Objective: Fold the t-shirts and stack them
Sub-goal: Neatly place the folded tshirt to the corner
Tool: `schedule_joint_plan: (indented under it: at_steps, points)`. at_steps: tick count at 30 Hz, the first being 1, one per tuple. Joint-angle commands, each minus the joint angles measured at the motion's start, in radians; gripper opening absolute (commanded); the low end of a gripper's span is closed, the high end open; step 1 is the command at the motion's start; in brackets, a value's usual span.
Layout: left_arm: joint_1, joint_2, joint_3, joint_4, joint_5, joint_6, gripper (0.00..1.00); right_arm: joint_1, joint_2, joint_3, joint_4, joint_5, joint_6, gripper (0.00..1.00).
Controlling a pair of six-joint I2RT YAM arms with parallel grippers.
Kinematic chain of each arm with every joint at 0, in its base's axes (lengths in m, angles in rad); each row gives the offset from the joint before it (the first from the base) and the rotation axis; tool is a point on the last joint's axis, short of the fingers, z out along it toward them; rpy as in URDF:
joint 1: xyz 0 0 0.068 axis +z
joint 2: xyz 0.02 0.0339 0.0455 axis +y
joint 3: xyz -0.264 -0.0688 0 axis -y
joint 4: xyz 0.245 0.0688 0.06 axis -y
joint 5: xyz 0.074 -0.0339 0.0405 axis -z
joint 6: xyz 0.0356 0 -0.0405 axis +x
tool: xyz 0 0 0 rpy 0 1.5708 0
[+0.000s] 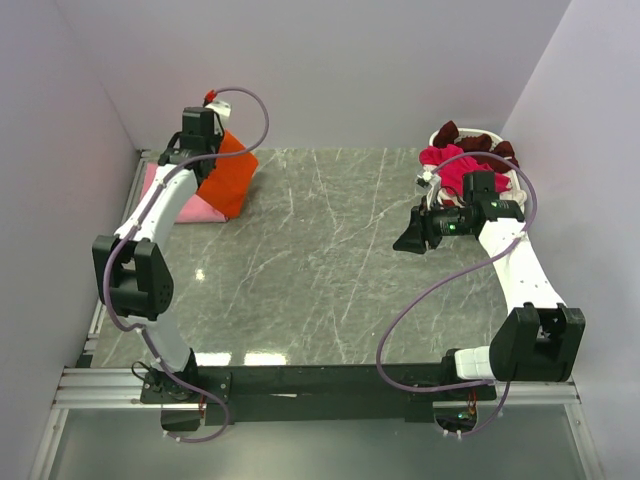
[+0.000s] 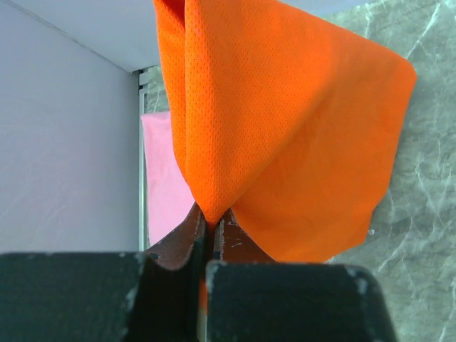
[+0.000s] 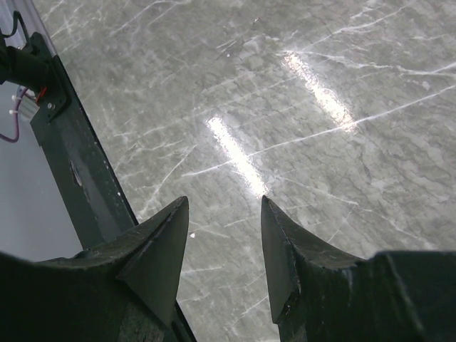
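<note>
On the desk [image 1: 320, 260], far left, my left pincer [image 2: 211, 217] clamped on the orange t-shirt [image 2: 285, 128], pink t-shirt [image 2: 164, 178] mostly hidden behind it, my right pincer [image 3: 224, 242] spread, empty.

A glossy grey marble-patterned tabletop [image 1: 330, 260] fills the centre of the frame. A white plastic basket [image 1: 487, 137] sits at its upper right corner. Plain pale walls [image 1: 330, 70] enclose three sides. A black bar [image 1: 320, 380] crosses the bottom.

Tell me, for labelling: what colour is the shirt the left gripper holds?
Bright orange; the shirt shows best in the left wrist view.
</note>
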Motion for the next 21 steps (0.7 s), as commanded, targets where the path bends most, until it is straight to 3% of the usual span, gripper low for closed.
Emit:
schedule_joint_plan:
  at_steps: [1,12,21]
  points:
    - [0.024,-0.064,0.062,0.052,0.030,-0.037,0.00,-0.007,0.001,0.025,-0.004,-0.018,-0.015,0.52]
    - [0.101,-0.051,0.059,0.032,0.070,-0.065,0.00,-0.007,0.000,0.027,-0.006,-0.018,-0.016,0.52]
    - [0.188,0.077,0.091,0.038,0.099,-0.080,0.00,-0.008,0.000,0.024,-0.006,-0.015,-0.018,0.52]
